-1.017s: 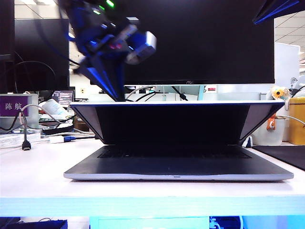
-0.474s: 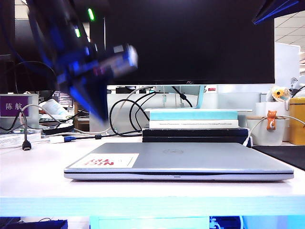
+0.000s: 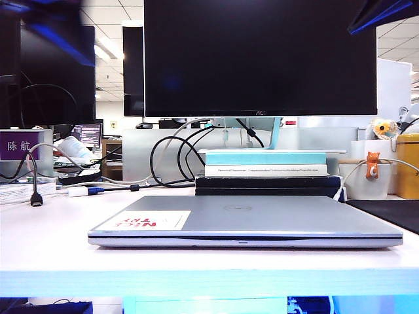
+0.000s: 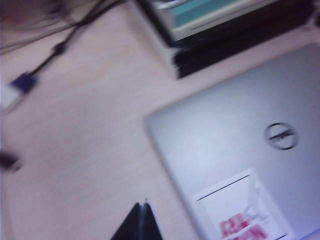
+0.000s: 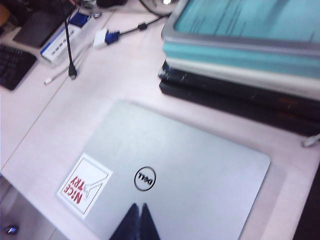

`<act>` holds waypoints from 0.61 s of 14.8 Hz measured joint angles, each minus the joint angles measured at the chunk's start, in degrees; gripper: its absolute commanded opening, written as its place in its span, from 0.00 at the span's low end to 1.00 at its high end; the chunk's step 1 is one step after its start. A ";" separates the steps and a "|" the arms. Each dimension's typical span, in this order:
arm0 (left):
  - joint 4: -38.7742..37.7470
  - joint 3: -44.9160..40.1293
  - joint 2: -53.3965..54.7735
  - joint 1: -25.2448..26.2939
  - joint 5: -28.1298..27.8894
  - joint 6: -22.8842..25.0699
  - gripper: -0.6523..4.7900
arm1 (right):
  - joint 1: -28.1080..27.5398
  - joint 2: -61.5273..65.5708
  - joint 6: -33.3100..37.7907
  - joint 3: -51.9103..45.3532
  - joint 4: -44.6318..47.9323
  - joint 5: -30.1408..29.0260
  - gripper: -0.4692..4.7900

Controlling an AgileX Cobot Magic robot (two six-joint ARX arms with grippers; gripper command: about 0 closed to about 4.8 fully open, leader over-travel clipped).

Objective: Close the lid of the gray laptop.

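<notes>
Lid (image 3: 262,212) now flat on gray laptop (image 3: 245,239), half-open 1 s ago; task looks done.
Laptop flat on counter (image 3: 46,235), front of books (image 3: 265,171). Left gripper (image 4: 140,220) pulled up off-corner; right gripper (image 5: 136,220) over lid. Both fingers pinched together, empty.

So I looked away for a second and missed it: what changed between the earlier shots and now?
The lid went from half open to flat shut on the gray laptop. The left arm swung up and away to the left; its end effector now hangs shut above the table. The right end effector hangs shut above the lid. Books and monitor stayed put.
</notes>
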 measured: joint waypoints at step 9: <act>14.67 -29.07 -42.60 8.79 -6.60 -2.95 0.11 | 0.04 -15.30 -0.55 -15.06 8.72 -2.19 0.09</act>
